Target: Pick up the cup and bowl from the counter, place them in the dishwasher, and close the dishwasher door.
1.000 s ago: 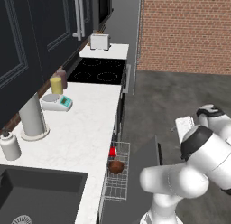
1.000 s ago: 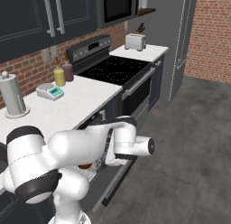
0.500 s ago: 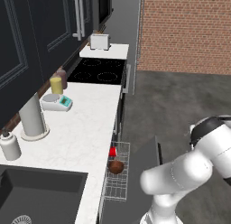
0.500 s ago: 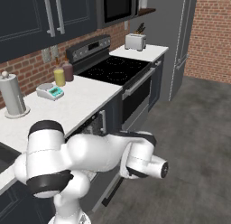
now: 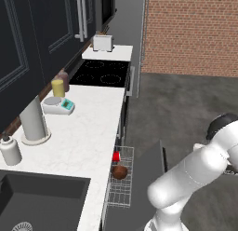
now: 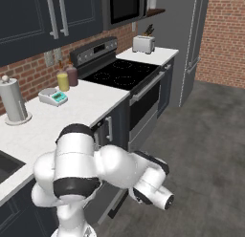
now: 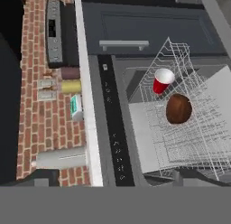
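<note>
The red cup (image 5: 116,156) and the dark brown bowl (image 5: 120,172) sit side by side in the pulled-out wire rack (image 5: 122,193) of the dishwasher, below the white counter (image 5: 83,132). The dishwasher door (image 5: 143,169) hangs open and flat beside the rack. In the hand view the cup (image 7: 162,81) and bowl (image 7: 179,109) lie ahead in the rack (image 7: 198,137), well clear of my gripper (image 7: 119,178). Its dark tips stand wide apart with nothing between them. My white arm (image 5: 195,172) bends low over the floor, out past the door.
On the counter stand a white-and-teal scale (image 5: 59,105), a yellow jar (image 5: 58,88), a paper-towel roll (image 5: 33,119) and a white bottle (image 5: 9,151). A sink (image 5: 37,197) lies near, the black stove (image 5: 104,72) and toaster (image 5: 103,42) farther along. Open floor to the right.
My arm has swung lower and farther out from the cabinets. The cup and bowl have stayed put in the rack, and the door is still open.
</note>
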